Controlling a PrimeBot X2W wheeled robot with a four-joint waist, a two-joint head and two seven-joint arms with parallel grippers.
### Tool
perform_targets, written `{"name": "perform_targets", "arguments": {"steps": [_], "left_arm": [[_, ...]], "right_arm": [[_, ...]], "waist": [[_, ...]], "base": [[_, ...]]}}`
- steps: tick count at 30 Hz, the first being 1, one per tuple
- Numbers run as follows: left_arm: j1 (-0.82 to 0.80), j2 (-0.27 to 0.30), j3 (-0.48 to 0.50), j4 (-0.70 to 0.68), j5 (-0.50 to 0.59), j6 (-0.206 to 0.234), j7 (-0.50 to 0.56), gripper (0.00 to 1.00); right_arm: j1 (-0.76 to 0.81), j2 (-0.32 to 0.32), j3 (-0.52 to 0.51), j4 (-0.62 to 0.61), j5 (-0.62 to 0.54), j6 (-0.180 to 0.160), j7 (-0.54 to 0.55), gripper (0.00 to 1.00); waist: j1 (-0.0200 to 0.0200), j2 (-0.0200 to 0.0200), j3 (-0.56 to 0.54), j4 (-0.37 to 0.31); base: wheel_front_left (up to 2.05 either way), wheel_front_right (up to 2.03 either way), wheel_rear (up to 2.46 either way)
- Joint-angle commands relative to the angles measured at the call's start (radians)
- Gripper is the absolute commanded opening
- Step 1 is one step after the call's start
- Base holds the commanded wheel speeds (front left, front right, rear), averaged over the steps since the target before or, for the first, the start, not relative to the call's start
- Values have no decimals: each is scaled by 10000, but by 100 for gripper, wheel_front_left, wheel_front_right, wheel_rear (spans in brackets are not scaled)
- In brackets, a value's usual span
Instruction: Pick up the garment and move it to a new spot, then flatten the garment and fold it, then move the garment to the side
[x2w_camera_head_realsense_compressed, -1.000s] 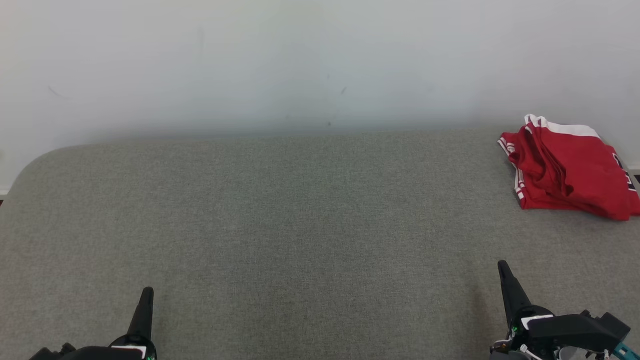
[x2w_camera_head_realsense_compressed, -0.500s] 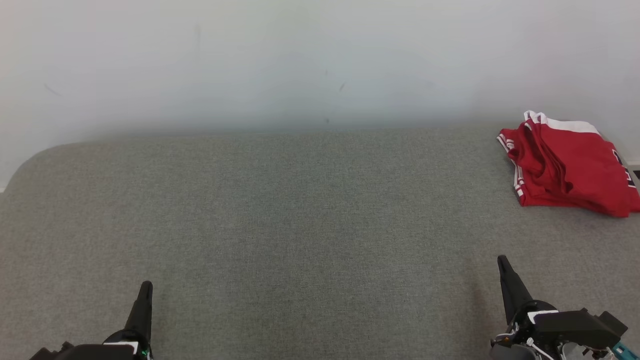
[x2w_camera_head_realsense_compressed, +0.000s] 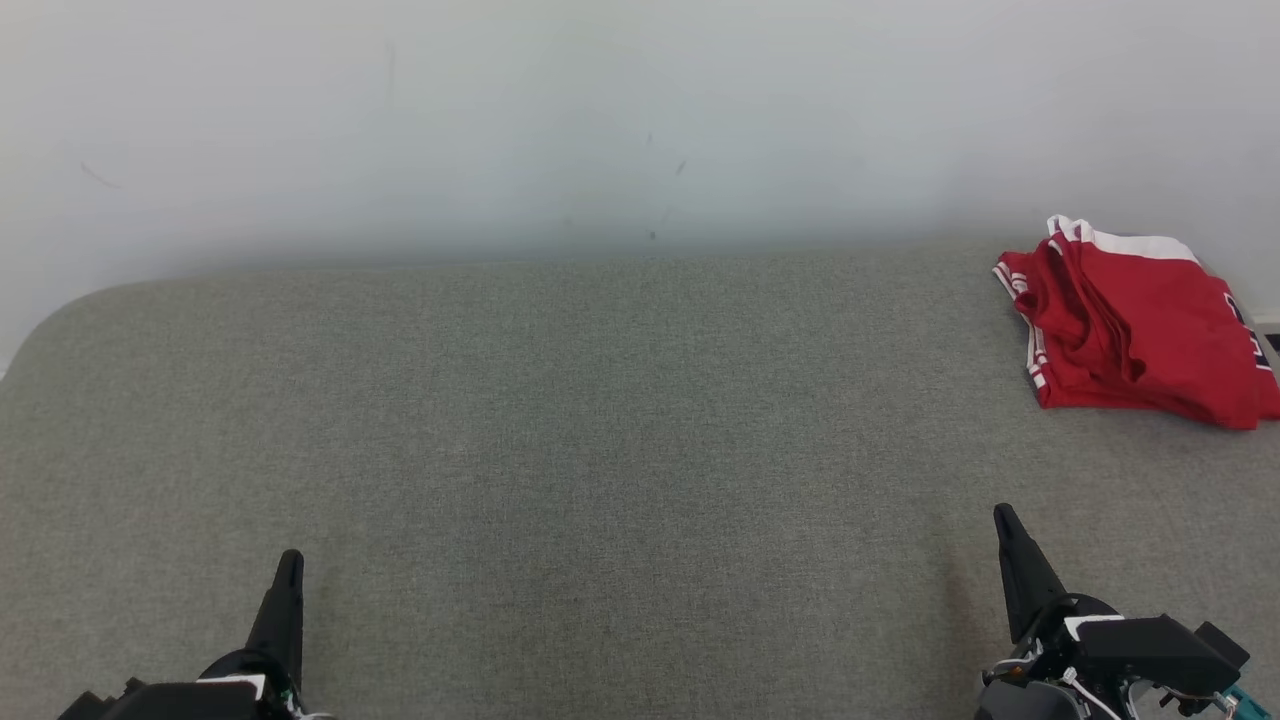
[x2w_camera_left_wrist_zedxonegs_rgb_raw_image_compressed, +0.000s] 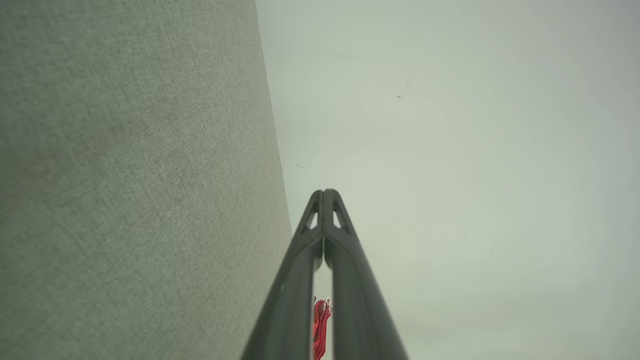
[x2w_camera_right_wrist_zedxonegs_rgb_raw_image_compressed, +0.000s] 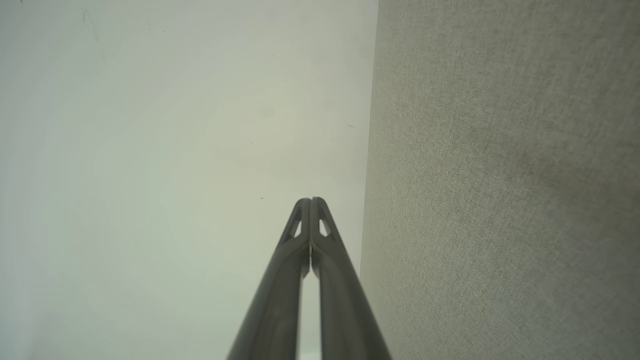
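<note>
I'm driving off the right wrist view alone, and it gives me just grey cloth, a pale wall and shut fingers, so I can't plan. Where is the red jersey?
Observer: The bright red thin-fabric jersey with white panels lies loosely folded at the far right of the grey woven-cloth surface, close to the pale wall.
Operator: Is my right gripper touching it?
Observer: No. The right gripper is at the head view's lower right, apart from the jersey, with bare cloth between them.
Operator: And the left gripper?
Observer: The left gripper is at the lower left, shut, farther from the jersey than the right one.
</note>
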Motion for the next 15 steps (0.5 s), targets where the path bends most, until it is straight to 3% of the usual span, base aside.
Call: {"name": "perform_targets", "arguments": {"steps": [1,15], "left_arm": [[-97,-23,37,13,-48,-19,5,0],[-95,-22,31,11,-53,-19,2,0]], "right_arm": [[-90,9,-11,9,12,-21,24,0],[-87,9,-8,5,12,-21,23,0]], "waist": [[0,-1,-1,0],[0,-1,-1,0]], "base": [[0,0,0],[0,0,0]]}}
